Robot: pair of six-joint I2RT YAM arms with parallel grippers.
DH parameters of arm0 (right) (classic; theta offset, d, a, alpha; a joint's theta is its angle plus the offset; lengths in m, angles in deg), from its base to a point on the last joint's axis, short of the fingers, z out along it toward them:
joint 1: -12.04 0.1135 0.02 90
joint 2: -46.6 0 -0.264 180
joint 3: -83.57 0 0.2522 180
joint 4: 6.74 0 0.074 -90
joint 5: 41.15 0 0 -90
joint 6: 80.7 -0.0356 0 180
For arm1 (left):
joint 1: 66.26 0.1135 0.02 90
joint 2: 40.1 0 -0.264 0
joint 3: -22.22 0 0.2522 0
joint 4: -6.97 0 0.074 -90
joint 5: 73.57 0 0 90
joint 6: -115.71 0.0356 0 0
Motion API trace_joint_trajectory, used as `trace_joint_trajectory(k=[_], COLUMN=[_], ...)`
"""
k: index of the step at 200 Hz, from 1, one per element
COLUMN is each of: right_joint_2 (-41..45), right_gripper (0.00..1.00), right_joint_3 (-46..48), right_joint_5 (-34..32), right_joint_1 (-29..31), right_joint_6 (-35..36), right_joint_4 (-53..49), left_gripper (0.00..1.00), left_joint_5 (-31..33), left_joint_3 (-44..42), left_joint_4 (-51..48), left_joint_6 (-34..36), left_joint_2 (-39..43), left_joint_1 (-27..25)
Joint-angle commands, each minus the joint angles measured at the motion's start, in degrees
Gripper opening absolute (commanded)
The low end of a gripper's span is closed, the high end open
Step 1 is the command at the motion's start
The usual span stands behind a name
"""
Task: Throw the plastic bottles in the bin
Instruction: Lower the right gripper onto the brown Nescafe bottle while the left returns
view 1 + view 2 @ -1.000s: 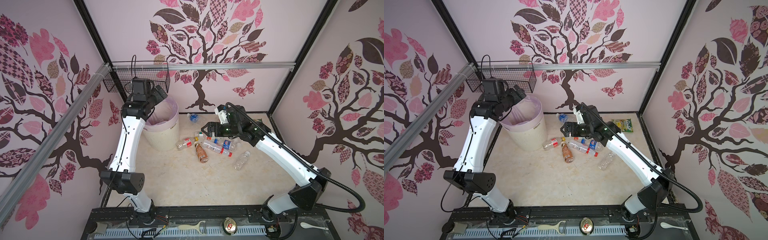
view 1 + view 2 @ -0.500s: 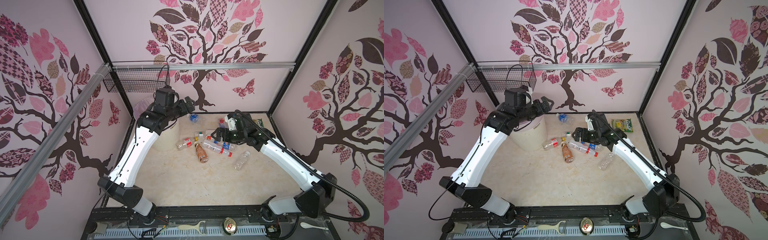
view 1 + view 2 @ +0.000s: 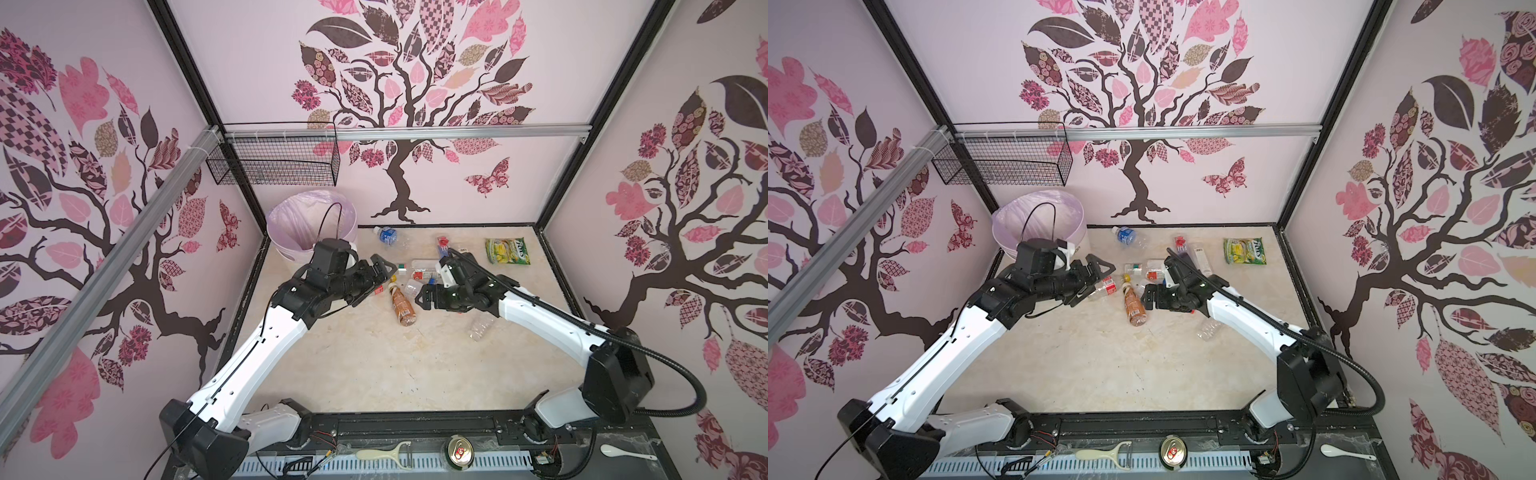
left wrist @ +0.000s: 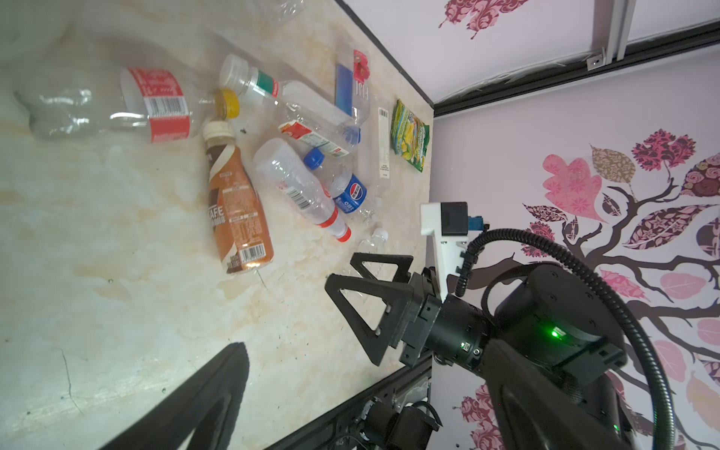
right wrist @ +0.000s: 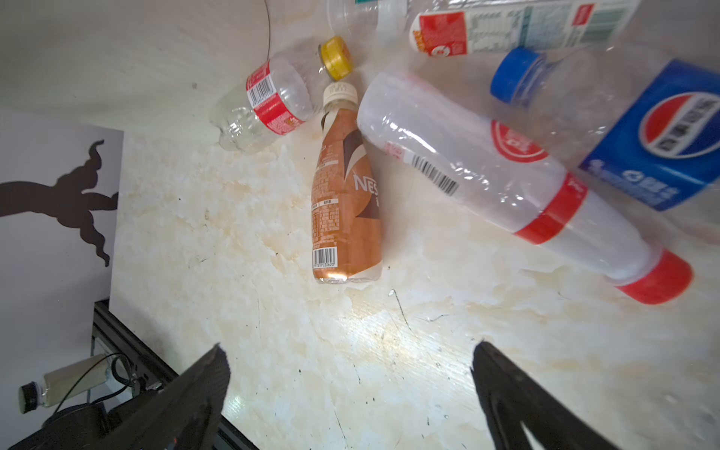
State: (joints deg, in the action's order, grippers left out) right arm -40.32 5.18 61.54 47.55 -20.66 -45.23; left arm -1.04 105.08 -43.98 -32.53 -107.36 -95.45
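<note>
Several plastic bottles lie on the floor in a loose heap. A brown bottle [image 3: 402, 305] [image 5: 345, 195] lies between my two grippers, with clear ones beside it: a red-labelled bottle [image 4: 156, 103], a red-capped bottle [image 5: 487, 171] and a blue-labelled bottle [image 4: 346, 191]. The cream bin [image 3: 282, 253] with its lilac liner stands in the back left corner. My left gripper [image 3: 376, 276] hangs open and empty just left of the heap. On the heap's right, my right gripper [image 3: 420, 300] [image 5: 350, 370] is open over bare floor near the brown bottle's base.
A green-yellow snack packet [image 3: 507, 251] lies at the back right. A black wire basket [image 3: 274, 164] hangs on the wall above the bin. Single bottles lie by the back wall [image 3: 386, 235] and under my right arm [image 3: 480, 326]. A can [image 3: 459, 451] sits on the front rail.
My left arm has swung from above the bin down and right to the bottle heap. My right gripper has pulled back toward the front. Both stayed open.
</note>
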Motion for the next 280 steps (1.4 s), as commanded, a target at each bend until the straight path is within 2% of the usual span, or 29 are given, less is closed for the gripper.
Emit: trace_joint_trajectory(k=[1, 42, 80, 115, 136, 169, 203, 235, 280], right_joint_2=[-5.61, -13.77, -18.89, -23.27, -24.67, -27.55, -28.13, -25.62, -18.72], right_gripper=[1.00, 1.00, 0.97, 0.84, 0.80, 0.76, 0.62, 0.56, 0.54], right_joint_3=[-2.88, -6.72, -10.33, -13.49, -14.06, -15.92, -16.45, -14.52, -10.76], right_joint_5=[-1.01, -2.45, -7.65, -9.30, -8.82, -8.64, -8.41, -7.41, -5.79], right_joint_1=[2.47, 4.44, 6.28, 6.49, 6.59, 6.80, 6.86, 6.96, 6.99], right_joint_6=[0.45, 1.19, 3.69, 4.54, 4.64, 4.95, 5.60, 5.05, 3.77], right_joint_4=[2.84, 2.23, 0.32, -1.72, -1.50, -2.65, -3.03, -3.49, -3.31], left_gripper=[0.98, 0.98, 0.98, 0.98, 0.98, 0.98, 0.98, 0.98, 0.98], left_joint_5=[-2.20, -4.41, -6.65, -11.45, -13.30, -13.71, -12.80, -11.97, -11.07], left_joint_3=[-6.58, -18.76, -25.89, -29.43, -28.82, -27.71, -27.29, -25.75, -22.72], left_joint_4=[4.58, 11.50, 16.87, 16.99, 13.49, 10.65, 11.18, 10.56, 10.31], left_joint_6=[-5.35, -13.03, -16.85, -17.76, -15.50, -13.84, -14.51, -14.54, -12.94], left_joint_2=[3.91, 8.67, 11.20, 13.31, 13.66, 12.90, 12.24, 11.42, 8.89], left_joint_1=[0.17, 0.46, 1.86, 7.72, 10.39, 10.73, 10.67, 10.73, 10.73])
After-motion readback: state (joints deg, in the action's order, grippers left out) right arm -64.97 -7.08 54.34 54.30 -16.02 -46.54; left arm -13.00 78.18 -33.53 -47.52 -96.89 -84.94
